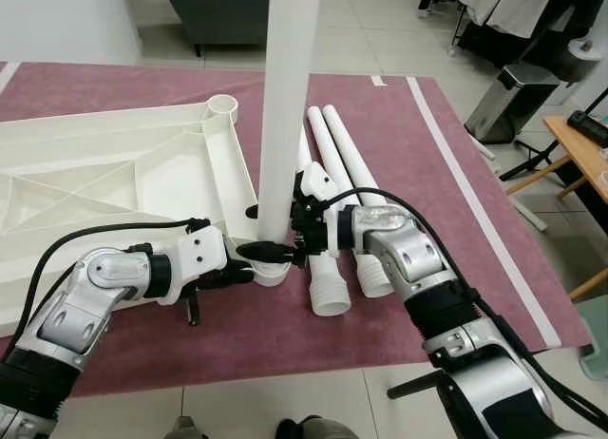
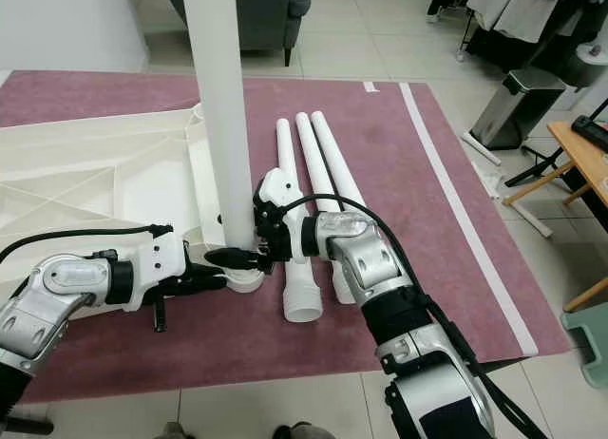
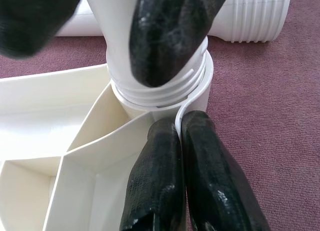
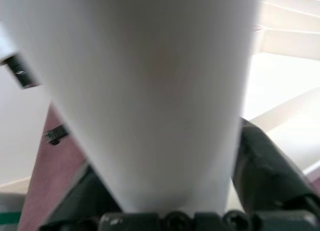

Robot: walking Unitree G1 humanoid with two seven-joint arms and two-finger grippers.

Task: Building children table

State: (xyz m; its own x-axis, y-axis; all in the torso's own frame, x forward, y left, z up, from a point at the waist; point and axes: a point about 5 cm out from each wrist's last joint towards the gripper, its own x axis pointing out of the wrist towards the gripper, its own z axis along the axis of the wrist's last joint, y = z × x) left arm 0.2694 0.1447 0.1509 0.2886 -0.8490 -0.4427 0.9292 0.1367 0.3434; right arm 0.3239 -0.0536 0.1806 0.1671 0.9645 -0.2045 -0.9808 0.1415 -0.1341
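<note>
The left hand (image 1: pixel 249 264) is pinched on the rim of the round corner socket (image 1: pixel 269 271) of the white ribbed plastic tabletop (image 1: pixel 114 173), lying upside down on the maroon rug (image 1: pixel 399 154). The upright white tube leg (image 1: pixel 288 106), its threaded end in that socket, is clasped by the right hand (image 1: pixel 296 232). Three loose white tube legs (image 1: pixel 334 163) lie just beyond. No writing can be read.

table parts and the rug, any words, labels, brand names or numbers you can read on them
None can be read. The upside-down tabletop, the upright leg gripped by the right gripper, the spare legs and the rug all look plain, with no print. The left gripper at the corner socket carries no lettering either.
</note>
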